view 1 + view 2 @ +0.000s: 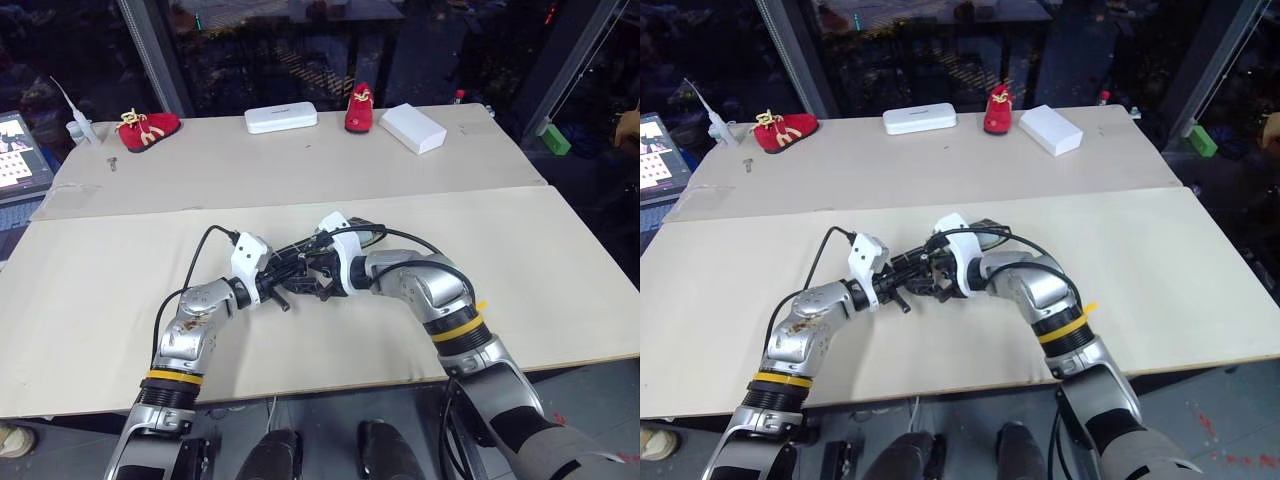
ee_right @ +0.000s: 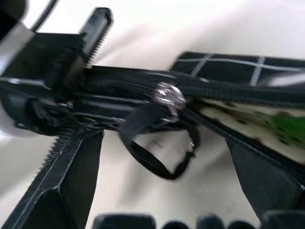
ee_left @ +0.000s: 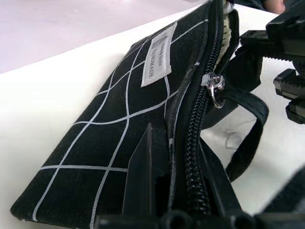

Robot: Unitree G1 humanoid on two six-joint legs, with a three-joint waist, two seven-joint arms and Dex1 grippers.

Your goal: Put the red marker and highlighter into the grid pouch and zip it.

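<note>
The grid pouch (image 3: 119, 129) is black with white lines and a white label (image 3: 159, 55), and it lies at mid-table. My left gripper (image 3: 176, 138) is shut on the pouch's zipper end, one finger on each side. The silver zipper slider (image 2: 167, 95) sits partway along, with its black cord pull (image 2: 157, 160) hanging as a loop. My right gripper (image 2: 162, 191) is open, its fingers (image 2: 62, 176) spread on either side of the cord pull. Past the slider the pouch gapes, showing pale lining and a green patch (image 2: 286, 126) that I cannot identify. The red marker is hidden.
At the far edge of the table are two red shoe-shaped objects (image 1: 148, 128) (image 1: 360, 108) and two white boxes (image 1: 281, 118) (image 1: 413, 128). A laptop (image 1: 20, 150) lies at the far left. A green block (image 1: 555, 138) sits beyond the table on the right.
</note>
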